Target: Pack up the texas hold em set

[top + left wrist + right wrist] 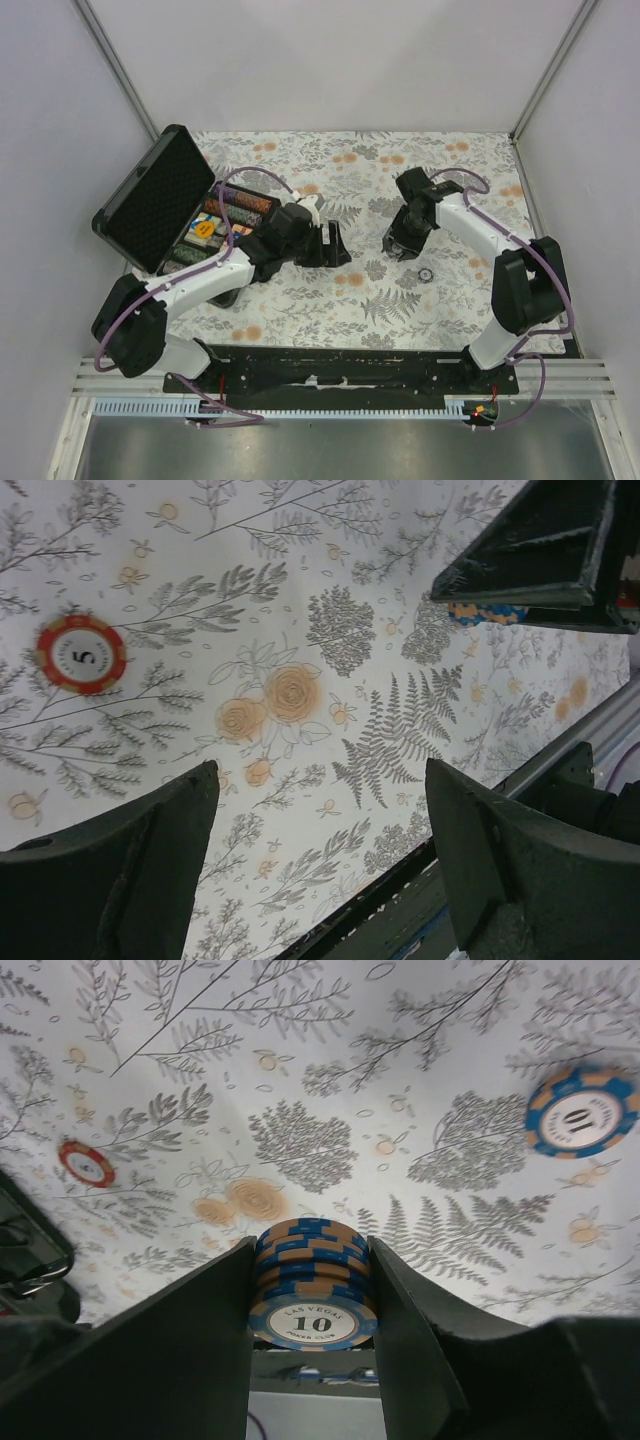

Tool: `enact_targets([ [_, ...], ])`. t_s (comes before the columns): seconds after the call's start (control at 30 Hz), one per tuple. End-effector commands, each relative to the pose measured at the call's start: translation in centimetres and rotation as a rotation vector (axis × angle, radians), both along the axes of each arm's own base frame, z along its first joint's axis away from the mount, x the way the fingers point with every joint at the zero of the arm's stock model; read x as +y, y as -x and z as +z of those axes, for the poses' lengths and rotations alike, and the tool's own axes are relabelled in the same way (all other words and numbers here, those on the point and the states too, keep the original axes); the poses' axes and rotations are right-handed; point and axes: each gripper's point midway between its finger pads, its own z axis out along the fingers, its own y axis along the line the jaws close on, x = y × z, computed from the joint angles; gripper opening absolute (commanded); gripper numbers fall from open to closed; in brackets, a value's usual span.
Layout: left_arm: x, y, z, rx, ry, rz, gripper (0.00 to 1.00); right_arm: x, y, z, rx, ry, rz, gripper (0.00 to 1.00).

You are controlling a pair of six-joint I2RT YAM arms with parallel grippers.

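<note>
stack of blue-and-tan striped poker chips (312,1260) pinched in right gripper (403,243) over the worktop (350,160) middle; black briefcase-like case (150,200) lies open leftward at the left edge, nearer the spread, empty left gripper (320,780).

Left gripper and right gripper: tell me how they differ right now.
The left gripper is open and empty over the floral cloth; the right gripper is shut on a stack of blue 10 chips. The left gripper gapes wide; the right gripper is narrowed against the stack's sides. Both are dark and two-fingered.
</note>
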Motion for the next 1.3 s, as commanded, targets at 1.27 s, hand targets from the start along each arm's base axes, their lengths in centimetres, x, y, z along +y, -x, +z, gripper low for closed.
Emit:
enact_targets([
  [1.27, -7.0, -1.0, 5.2, -0.15, 0.687, 0.1, 0.89, 9.0, 0.7, 5.9, 0.187, -0.267, -0.223, 0.0],
])
